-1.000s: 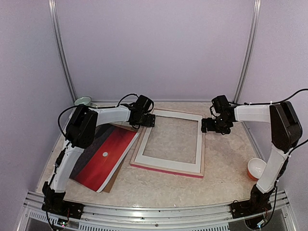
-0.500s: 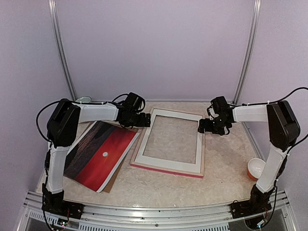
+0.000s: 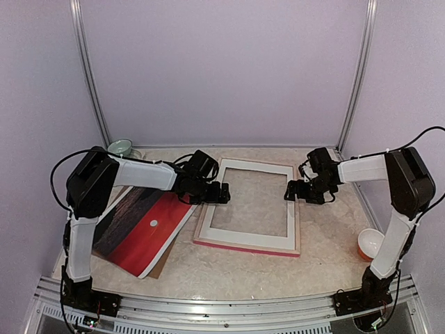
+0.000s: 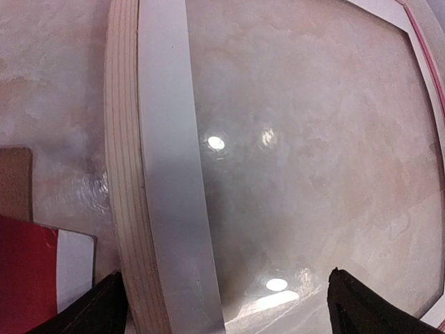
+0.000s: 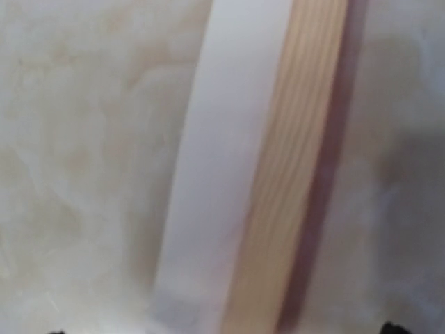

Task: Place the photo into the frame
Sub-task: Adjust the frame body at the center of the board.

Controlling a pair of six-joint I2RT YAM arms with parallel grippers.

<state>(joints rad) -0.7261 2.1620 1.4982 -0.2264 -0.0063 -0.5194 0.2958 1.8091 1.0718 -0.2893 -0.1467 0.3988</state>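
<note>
Jaws on both arms stand wide open and hold nothing. Nearest me, at the left of the mottled bench (image 3: 278, 275), the large red sunset photo (image 3: 149, 226) lies on a plain brown backing board (image 3: 160, 266), outside the frame. Just beyond it, the big pink-fronted wooden picture frame (image 4: 122, 174) lies face down with a white mat board (image 3: 243, 239) in it. The left jaws straddle its left rail and the right jaws hang over its right rail. As I judge it, putting the photo in is all yet to do.
</note>
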